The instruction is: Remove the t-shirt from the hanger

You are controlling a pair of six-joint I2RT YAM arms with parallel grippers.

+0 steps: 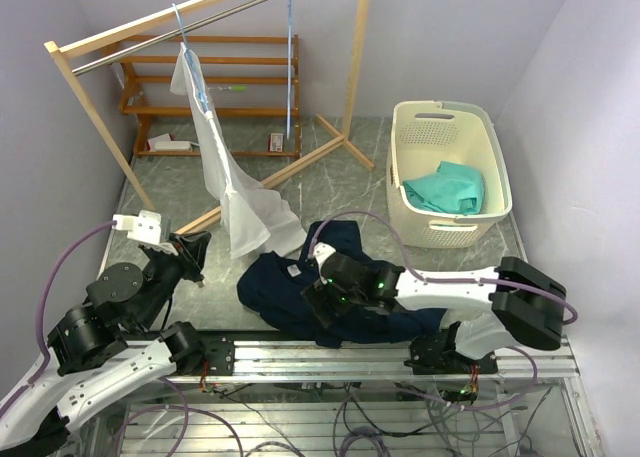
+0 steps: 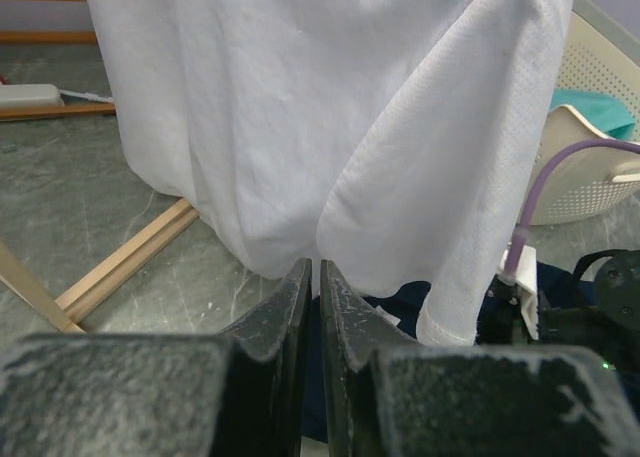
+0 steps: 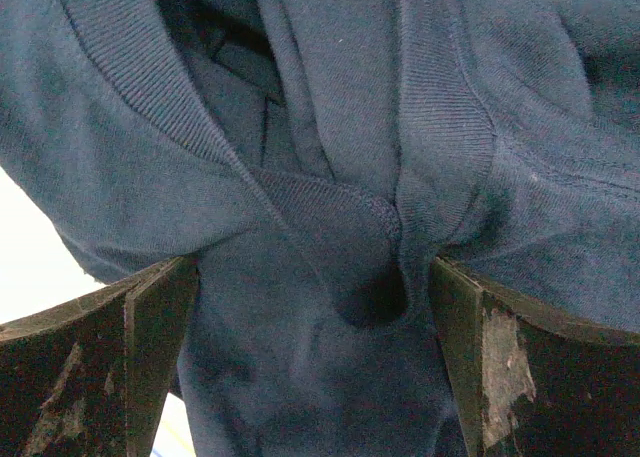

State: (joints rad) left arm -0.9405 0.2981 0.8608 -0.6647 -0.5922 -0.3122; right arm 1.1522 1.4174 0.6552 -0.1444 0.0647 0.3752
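1. The white t-shirt (image 1: 225,177) is on the blue hanger (image 1: 180,29), which is hooked over the metal rail (image 1: 130,49) at far left. Not off yet.
2. Key relation: the shirt's long axis runs steeply from the hanger high at the back, down and to the right, toward the arms. The lower hem ends just ahead and to the right of the left gripper (image 1: 193,255). The left arm is clearly the nearer one.
3. In the left wrist view the shirt (image 2: 330,127) fills the frame straight ahead, with the hem just above the fingertips.
4. The left gripper (image 2: 316,269) has its jaws pinched to a thin slit with nothing in it. It needs to open before it can take any fabric.
5. Left arm pose: elbow folded, wrist high over the table, fingers aimed forward at the hem.
6. The right gripper (image 1: 318,277) is down on the navy garment (image 1: 290,297), which is heaped at the near centre of the table. The arm reaches in leftward and lies low.
7. In the right wrist view the right gripper (image 3: 315,277) has its jaws spread wide, with bunched navy cloth (image 3: 330,127) between them. It isn't clamped.
8. I can't tell whether the white hem touches the navy heap; they sit just beside each other.
9. My call: the left arm takes the hem and pulls down and toward the near edge, along the shirt's axis. The hanger could slide on the rail or lift off with the shirt.
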